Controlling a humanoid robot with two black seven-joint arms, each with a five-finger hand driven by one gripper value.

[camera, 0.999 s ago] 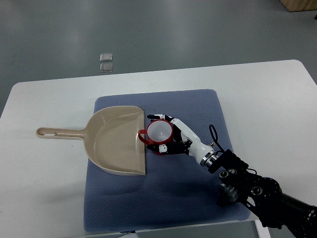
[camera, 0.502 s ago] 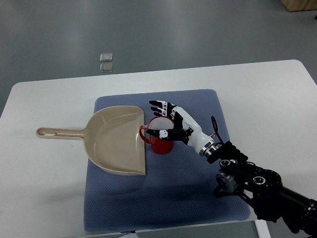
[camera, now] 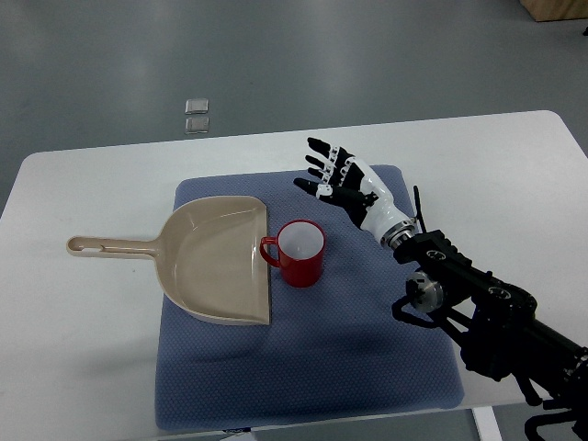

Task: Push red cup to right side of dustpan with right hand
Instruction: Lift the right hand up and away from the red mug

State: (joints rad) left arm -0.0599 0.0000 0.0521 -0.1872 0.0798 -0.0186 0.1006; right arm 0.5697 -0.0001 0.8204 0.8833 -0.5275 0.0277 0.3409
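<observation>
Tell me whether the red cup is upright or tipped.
Upright: the red cup stands on the blue mat, its round white inside facing up.

One red cup; one beige dustpan; one blue mat; one white table; one robot hand, entering from the right; two small clear squares on the floor beyond the table's far edge

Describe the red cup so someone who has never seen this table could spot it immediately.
On the white table lies a blue mat. Near its middle, just right of the beige dustpan, stands the red cup, upright, with its handle pointing at the dustpan's open edge. It is the only red thing, white inside.
</observation>
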